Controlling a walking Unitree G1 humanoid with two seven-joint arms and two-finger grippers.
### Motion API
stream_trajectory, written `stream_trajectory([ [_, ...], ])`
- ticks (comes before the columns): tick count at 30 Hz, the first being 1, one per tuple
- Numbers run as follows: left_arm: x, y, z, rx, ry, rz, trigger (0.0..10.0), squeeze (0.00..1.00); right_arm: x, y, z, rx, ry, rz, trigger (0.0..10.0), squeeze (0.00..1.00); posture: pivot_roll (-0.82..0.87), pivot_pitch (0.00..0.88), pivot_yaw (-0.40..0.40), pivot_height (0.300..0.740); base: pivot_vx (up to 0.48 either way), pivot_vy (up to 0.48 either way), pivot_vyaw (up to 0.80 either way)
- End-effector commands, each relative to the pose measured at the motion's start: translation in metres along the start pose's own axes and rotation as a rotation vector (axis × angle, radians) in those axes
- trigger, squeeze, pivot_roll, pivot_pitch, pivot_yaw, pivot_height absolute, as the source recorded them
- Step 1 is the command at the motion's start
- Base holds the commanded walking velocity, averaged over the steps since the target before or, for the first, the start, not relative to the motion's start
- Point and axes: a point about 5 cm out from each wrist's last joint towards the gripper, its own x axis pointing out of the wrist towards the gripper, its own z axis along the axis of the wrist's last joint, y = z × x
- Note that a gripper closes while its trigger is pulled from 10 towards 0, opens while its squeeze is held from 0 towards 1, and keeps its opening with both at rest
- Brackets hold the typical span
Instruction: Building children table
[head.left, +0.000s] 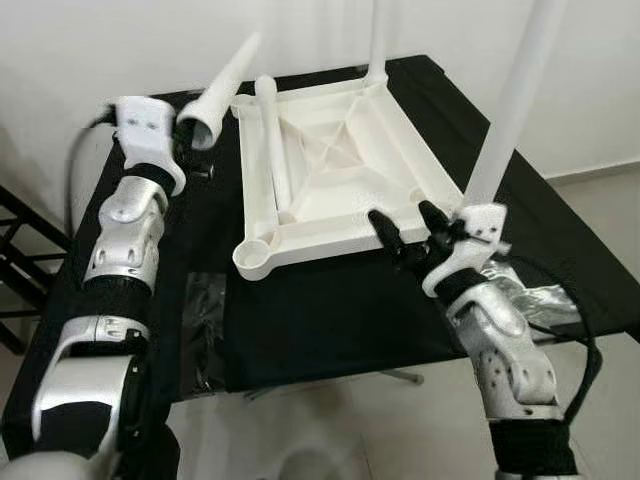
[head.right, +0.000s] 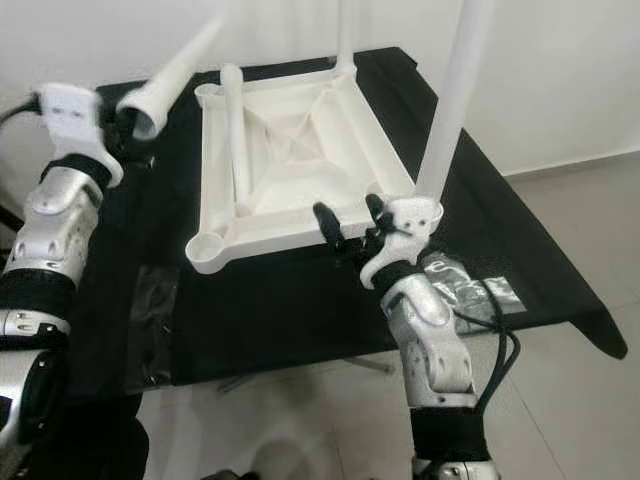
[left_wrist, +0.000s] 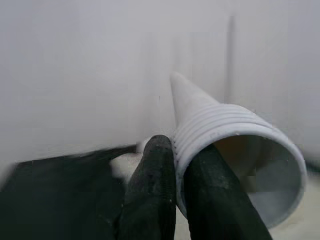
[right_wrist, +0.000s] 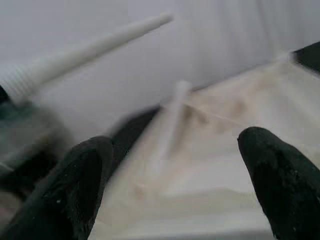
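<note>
Left eye view: a white tabletop (head.left: 340, 170) lies upside down on a black table (head.left: 330, 300), centre of the frame. Two white legs stand upright in its corners: one at the far corner, top centre (head.left: 378, 40), one at the near right corner (head.left: 515, 100). A third leg (head.left: 272, 140) lies loose inside the tabletop along its left side. At upper left the left gripper (head.left: 190, 140) is clamped on the threaded open end of a fourth leg (head.left: 225, 85), which points up and away toward the wall. At centre right the right gripper (head.left: 405, 228) sits at the tabletop's near edge, just beside the standing leg, fingers apart and holding nothing. Clear tape (head.left: 205, 330) is stuck on the table at lower left.

Right eye view: same arrangement. The empty near left corner socket (head.right: 205, 247) is at centre left.

Left wrist view: both black fingers (left_wrist: 152, 190) pinch the rim of the leg's threaded end (left_wrist: 235, 145); its tip narrows toward the wall.

Right wrist view: blurred. Two fingers (right_wrist: 75, 185) are spread wide at the lower corners, the tabletop (right_wrist: 225, 150) between them; the held leg (right_wrist: 90, 47) crosses the upper left.
</note>
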Motion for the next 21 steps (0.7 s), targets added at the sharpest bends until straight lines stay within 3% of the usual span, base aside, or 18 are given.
stream_trajectory([
  [1, -0.005, 0.005, 0.012, -0.179, -0.078, -0.028, 0.0, 0.0, 0.003, 0.012, 0.011, 0.12, -0.053, 0.092, 10.0, 0.0, -0.05, 0.084, 0.035, 0.74, 0.0, 0.0, 0.0],
  [3, -0.011, 0.003, 0.015, -0.375, -0.132, -0.071, 0.0, 0.0, 0.006, 0.023, 0.018, 0.225, -0.086, 0.184, 10.0, 0.0, -0.05, 0.084, 0.027, 0.74, 0.0, 0.0, 0.0],
  [5, -0.011, 0.003, 0.015, -0.375, -0.132, -0.071, 0.0, 0.0, 0.006, 0.023, 0.018, 0.225, -0.086, 0.184, 10.0, 0.0, -0.05, 0.084, 0.027, 0.74, 0.0, 0.0, 0.0],
  [7, -0.026, -0.006, 0.008, -0.578, -0.165, -0.13, 0.0, 0.0, 0.013, 0.029, 0.019, 0.272, -0.088, 0.232, 10.0, 0.0, -0.05, 0.085, 0.016, 0.74, 0.0, 0.0, 0.0],
  [8, -0.026, -0.006, 0.008, -0.578, -0.165, -0.13, 0.0, 0.0, 0.013, 0.029, 0.019, 0.272, -0.088, 0.232, 10.0, 0.0, -0.05, 0.085, 0.016, 0.74, 0.0, 0.0, 0.0],
  [10, -0.041, -0.017, -0.001, -0.749, -0.176, -0.197, 0.0, 0.0, 0.017, 0.036, 0.019, 0.31, -0.09, 0.281, 10.0, 0.0, -0.06, 0.082, 0.014, 0.74, 0.0, 0.0, 0.0],
  [14, -0.047, -0.025, -0.004, -0.793, -0.167, -0.237, 0.0, 0.0, 0.018, 0.039, 0.021, 0.322, -0.095, 0.304, 10.0, 0.0, -0.06, 0.083, 0.014, 0.74, 0.0, 0.0, 0.0],
  [15, -0.059, -0.04, -0.011, -0.88, -0.148, -0.311, 0.0, 0.0, 0.019, 0.046, 0.024, 0.362, -0.104, 0.353, 10.0, 0.0, -0.06, 0.081, 0.014, 0.74, 0.0, 0.0, 0.0],
  [21, -0.077, -0.059, -0.015, -1.001, -0.121, -0.412, 0.0, 0.0, 0.019, 0.058, 0.025, 0.42, -0.088, 0.433, 10.0, 0.0, -0.05, 0.078, 0.015, 0.74, 0.0, 0.0, 0.0],
])
